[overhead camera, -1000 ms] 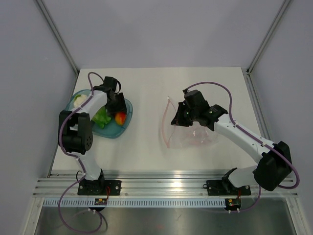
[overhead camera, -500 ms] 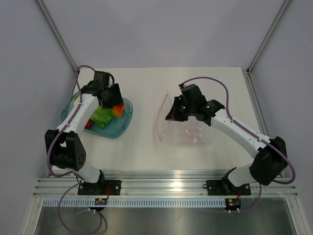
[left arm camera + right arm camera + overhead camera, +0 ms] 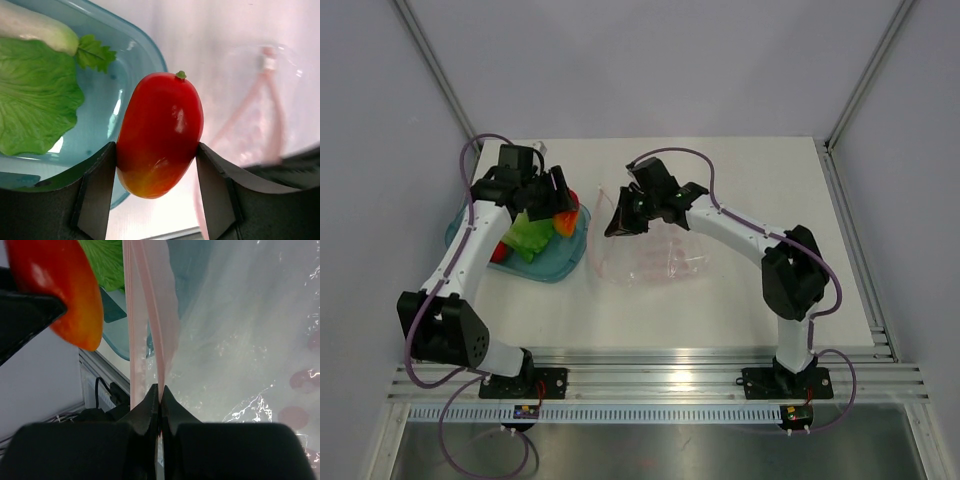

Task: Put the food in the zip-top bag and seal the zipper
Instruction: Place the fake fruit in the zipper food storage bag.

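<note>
My left gripper [image 3: 558,207] is shut on a red-orange oval toy fruit [image 3: 160,135], part of the food, and holds it above the right rim of the teal bowl [image 3: 558,268]. Green leafy pieces [image 3: 527,238], a red piece [image 3: 500,252] and a whitish piece [image 3: 30,27] lie in the bowl. The clear zip-top bag [image 3: 660,255] lies just right of the bowl, its mouth facing the fruit. My right gripper [image 3: 617,222] is shut on one side of the pink zipper [image 3: 150,315] and holds that lip up. In the right wrist view the fruit [image 3: 60,290] hangs close to the left of the zipper.
The bowl sits near the table's left edge. An aluminium rail [image 3: 660,380] with both arm bases runs along the near edge. Grey walls and slanted frame posts [image 3: 440,70] enclose the table on three sides.
My left gripper has taken hold of the red-orange fruit and lifted it out of the bowl. My right gripper has dragged the bag leftwards, up to the bowl.
</note>
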Controlling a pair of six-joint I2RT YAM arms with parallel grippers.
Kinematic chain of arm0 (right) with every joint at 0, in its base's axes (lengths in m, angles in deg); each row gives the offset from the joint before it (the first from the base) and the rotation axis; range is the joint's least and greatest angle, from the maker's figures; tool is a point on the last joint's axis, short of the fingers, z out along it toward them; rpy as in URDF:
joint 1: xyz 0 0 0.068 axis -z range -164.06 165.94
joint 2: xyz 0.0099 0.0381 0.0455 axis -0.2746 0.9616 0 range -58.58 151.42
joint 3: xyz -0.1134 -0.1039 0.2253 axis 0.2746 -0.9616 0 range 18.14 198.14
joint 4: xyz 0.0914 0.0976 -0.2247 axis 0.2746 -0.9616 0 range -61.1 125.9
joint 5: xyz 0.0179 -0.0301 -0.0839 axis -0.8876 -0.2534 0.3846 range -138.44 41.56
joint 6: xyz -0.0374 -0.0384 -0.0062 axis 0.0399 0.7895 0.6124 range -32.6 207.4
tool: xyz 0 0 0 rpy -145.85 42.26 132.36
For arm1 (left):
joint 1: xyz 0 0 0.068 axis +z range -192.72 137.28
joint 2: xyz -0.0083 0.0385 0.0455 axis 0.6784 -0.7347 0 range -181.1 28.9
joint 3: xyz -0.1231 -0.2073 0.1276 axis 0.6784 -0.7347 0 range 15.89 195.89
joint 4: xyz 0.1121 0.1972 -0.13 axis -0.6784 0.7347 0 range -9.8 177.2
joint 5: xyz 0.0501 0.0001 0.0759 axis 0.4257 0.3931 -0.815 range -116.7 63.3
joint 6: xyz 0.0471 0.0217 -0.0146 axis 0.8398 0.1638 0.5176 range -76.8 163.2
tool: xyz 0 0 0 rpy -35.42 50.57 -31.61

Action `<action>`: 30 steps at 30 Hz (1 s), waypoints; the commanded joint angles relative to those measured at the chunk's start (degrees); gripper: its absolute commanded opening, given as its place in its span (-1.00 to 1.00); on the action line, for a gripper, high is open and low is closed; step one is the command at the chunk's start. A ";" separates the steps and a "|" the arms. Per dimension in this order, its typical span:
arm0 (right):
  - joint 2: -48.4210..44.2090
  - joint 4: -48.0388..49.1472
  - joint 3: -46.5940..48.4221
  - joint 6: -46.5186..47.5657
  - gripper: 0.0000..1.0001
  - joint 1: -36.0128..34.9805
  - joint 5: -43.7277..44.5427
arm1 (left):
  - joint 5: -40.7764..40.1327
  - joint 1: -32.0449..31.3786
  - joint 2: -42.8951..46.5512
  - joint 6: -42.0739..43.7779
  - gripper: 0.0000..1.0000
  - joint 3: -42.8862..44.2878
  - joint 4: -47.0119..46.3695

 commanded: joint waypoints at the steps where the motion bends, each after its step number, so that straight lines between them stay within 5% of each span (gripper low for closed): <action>1: 1.25 3.00 4.30 -2.11 -0.89 -0.80 -3.70 | 8.31 0.01 4.49 -0.50 -1.00 1.57 -1.71; 14: 1.25 5.82 4.83 -3.96 -0.90 -0.89 -5.46 | 24.93 -0.52 5.99 -8.41 -1.00 -6.60 -12.69; 30: -3.76 7.92 3.69 -4.13 -0.90 -0.81 -5.37 | 19.04 -0.69 1.59 -6.39 -1.00 -10.04 -10.76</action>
